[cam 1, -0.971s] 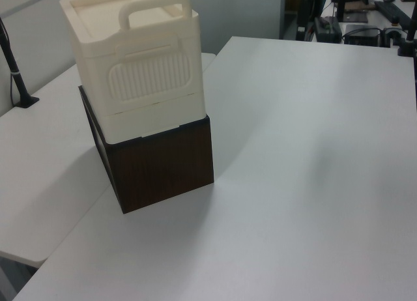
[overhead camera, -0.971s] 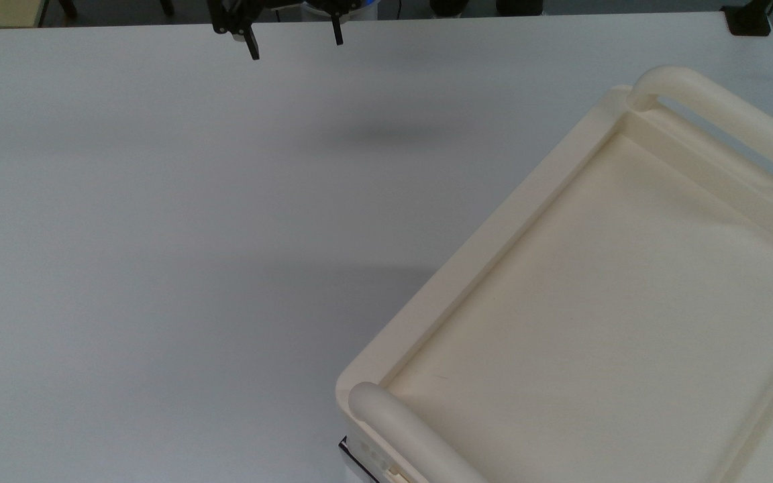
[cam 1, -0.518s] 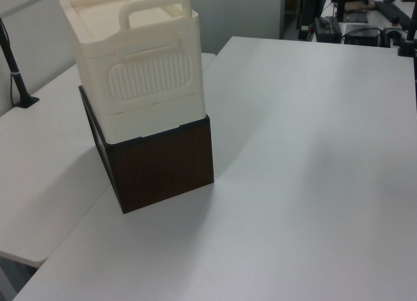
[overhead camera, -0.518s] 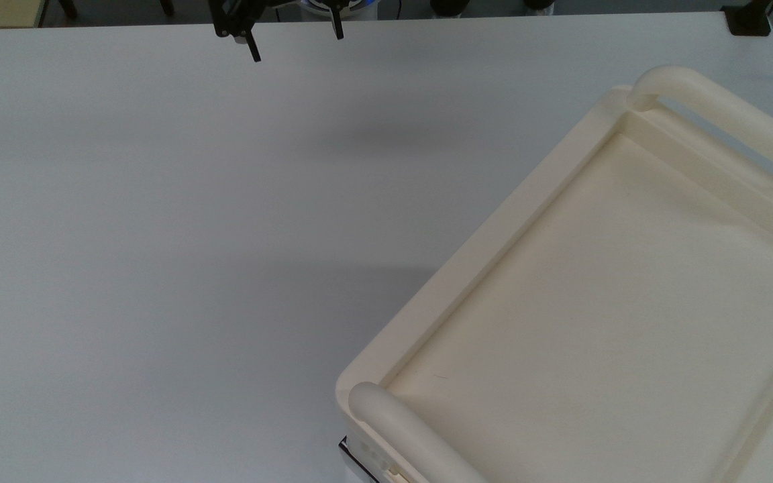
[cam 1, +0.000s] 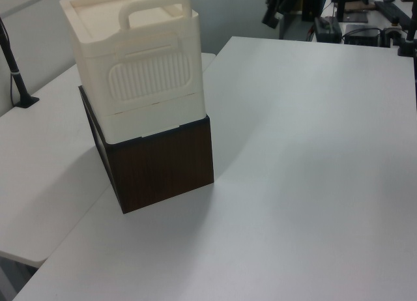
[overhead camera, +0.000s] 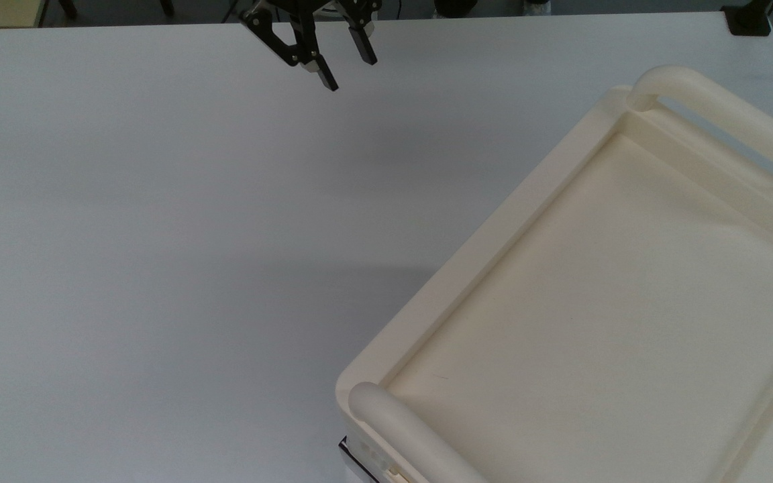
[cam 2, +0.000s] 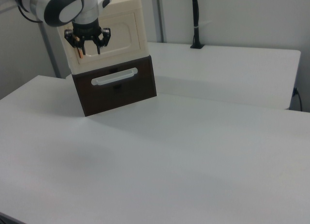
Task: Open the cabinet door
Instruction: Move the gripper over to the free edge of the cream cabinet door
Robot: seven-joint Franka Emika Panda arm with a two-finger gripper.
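- Top view: the gripper (overhead camera: 345, 70) hangs over the far edge of the white table (overhead camera: 158, 235), its two black fingers (overhead camera: 325, 79) spread with a clear gap and nothing between them. The cream cabinet (overhead camera: 420, 302) fills the top view's lower right; its recessed top and two thick rounded handle bars (overhead camera: 729, 124) face the camera. The gripper is well apart from it.
- Left view: the cabinet (cam 1: 140, 73) stands on a dark wood-grain base (cam 1: 163, 164) at the left view's left, showing a ribbed side panel and one rounded bar on top. A dark part of the arm shows at the upper edge, behind the table's far end.
- Right view: the gripper (cam 2: 87, 49) points down from the white arm (cam 2: 63, 6) in front of the cabinet door (cam 2: 118, 34), a cream panel with a raised frame on the cabinet's upper front. The fingers stand apart and hold nothing; I cannot tell contact with the door. Below, the dark base carries a pale bar handle (cam 2: 115, 76).
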